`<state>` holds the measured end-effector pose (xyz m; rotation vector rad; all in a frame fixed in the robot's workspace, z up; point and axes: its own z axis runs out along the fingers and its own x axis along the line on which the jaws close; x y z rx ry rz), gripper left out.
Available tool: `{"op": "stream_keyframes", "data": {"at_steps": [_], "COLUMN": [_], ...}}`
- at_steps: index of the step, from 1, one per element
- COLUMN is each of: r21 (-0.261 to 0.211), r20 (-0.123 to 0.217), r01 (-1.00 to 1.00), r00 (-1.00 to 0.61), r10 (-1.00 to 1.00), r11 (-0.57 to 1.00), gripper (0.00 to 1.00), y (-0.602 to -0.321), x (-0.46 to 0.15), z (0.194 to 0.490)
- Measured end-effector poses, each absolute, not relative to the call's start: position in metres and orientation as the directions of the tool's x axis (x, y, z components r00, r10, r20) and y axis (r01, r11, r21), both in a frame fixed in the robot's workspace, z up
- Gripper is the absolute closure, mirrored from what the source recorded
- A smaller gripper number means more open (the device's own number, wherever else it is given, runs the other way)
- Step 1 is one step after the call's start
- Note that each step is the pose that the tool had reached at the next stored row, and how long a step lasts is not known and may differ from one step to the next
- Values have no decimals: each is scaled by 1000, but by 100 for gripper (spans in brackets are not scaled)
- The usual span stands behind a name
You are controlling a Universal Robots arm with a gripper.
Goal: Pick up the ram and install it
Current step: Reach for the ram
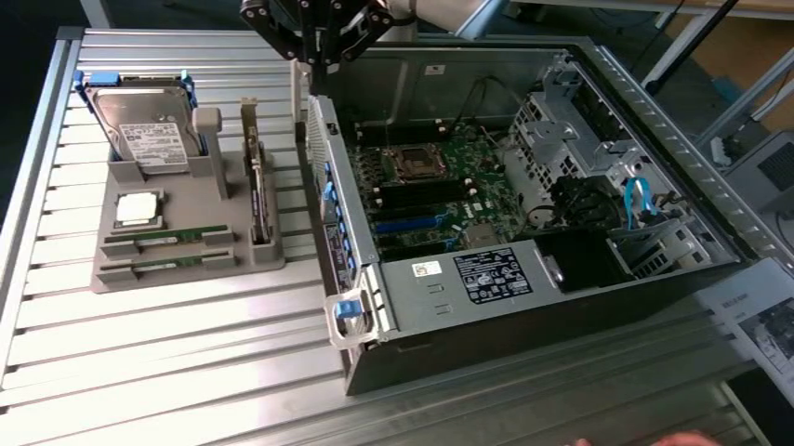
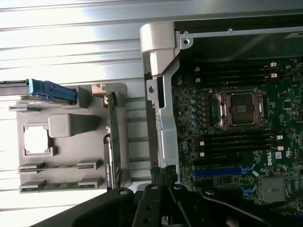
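Note:
Two ram sticks, thin green boards, lie side by side in slots at the front of a grey holder on the exterior view's left. The wrist view shows them as ram sticks in the same holder. My gripper hangs high above the near wall of the open computer case, between holder and motherboard. Its fingers are shut with nothing between them. Black empty memory slots flank the processor socket.
The holder also carries a hard drive in a blue frame, a square silver processor chip and an upright dark expansion card. Inside the case are drive cages, cables and a power supply. All rests on a ribbed metal table.

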<state>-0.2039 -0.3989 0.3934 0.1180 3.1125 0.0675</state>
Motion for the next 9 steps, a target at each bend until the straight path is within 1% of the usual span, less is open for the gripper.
{"op": "stream_keyframes", "data": {"at_steps": [9], "r21": [44], "r20": [-24], "r01": [75], "r00": [-997], "r10": [76], "r11": [996], "gripper": [90], "y": [-399], "x": [-207], "z": [393]}}
